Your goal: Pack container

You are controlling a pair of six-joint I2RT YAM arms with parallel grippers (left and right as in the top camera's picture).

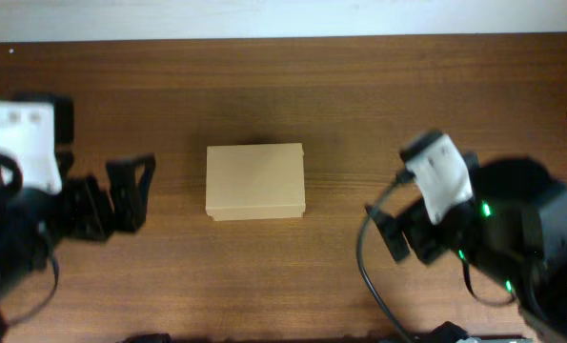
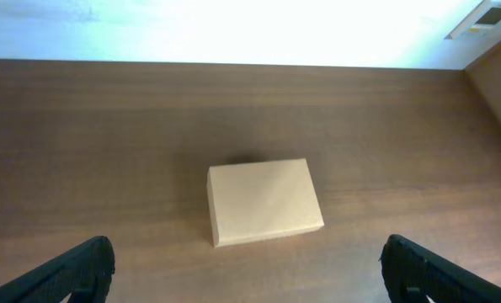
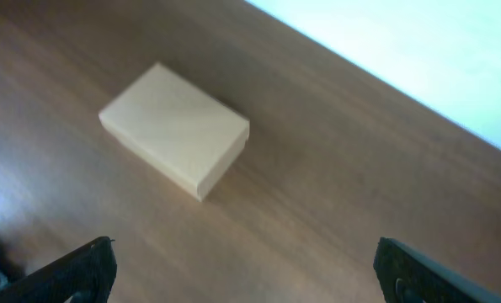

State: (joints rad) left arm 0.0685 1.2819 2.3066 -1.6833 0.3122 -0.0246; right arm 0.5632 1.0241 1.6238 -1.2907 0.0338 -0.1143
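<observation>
The container (image 1: pixel 255 181) sits in the middle of the overhead frame, flat on the wooden table (image 1: pixel 293 86), between the two arms and touching neither. Its lid is down and flush, so it reads as a plain closed block. Which edge carries the hinge cannot be told from any view.

It is a tan cardboard box with a matte surface, no print, crisp corners and straight low walls. It is probably light and fairly stiff along the edges, while the broad top panel would likely give under pressure. The dry board should offer decent friction, but a box this light may slide on the smooth tabletop if pushed from one side only. The short walls look like the firmest place to pinch it. To open it, the free edge of the flap seems the place to catch, with the other arm steadying the body.

The table is dark brown with fine grain running across the frame, and it shows a slight sheen.

The left gripper (image 2: pixel 246 252) has its jaws spread wide, the black fingers (image 2: pixel 82 273) in the lower corners of its wrist view, with the box ahead and centred. The right gripper (image 3: pixel 243 252) is also wide apart and holds nothing; the box lies in the upper left of its view.
</observation>
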